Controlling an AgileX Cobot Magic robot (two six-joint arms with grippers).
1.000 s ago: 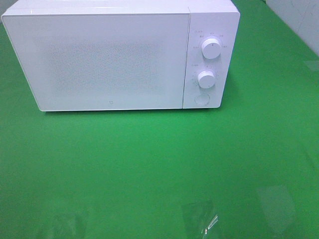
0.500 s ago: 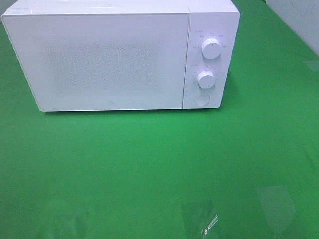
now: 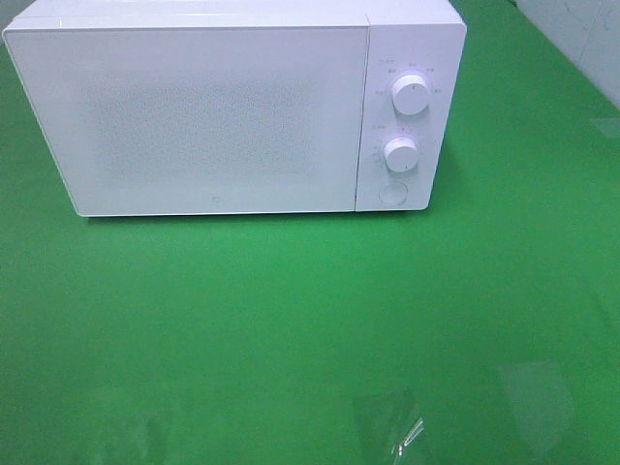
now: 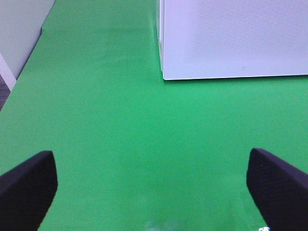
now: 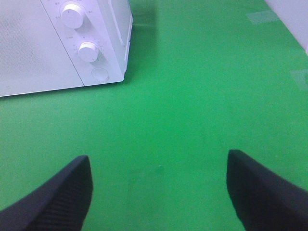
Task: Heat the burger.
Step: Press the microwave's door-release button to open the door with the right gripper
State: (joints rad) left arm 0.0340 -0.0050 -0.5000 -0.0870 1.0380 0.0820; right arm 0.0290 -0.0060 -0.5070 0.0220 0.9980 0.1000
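Exterior high view shows a white microwave (image 3: pixel 194 116) at the back left of the green table (image 3: pixel 291 310), its door closed, with two knobs (image 3: pixel 411 95) and a round button (image 3: pixel 391 193) on its right panel. The left gripper (image 4: pixel 154 188) is spread wide over the green, holding nothing. The right gripper (image 5: pixel 159 192) is likewise parted and empty. The burger shows in no view, so its place cannot be told.

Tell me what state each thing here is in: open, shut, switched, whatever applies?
microwave door, shut.
upper dial, mark pointing straight up.
lower dial, setting too small to read.
round button, nothing touching it.
left gripper, open and empty, above the green table.
right gripper, open and empty.
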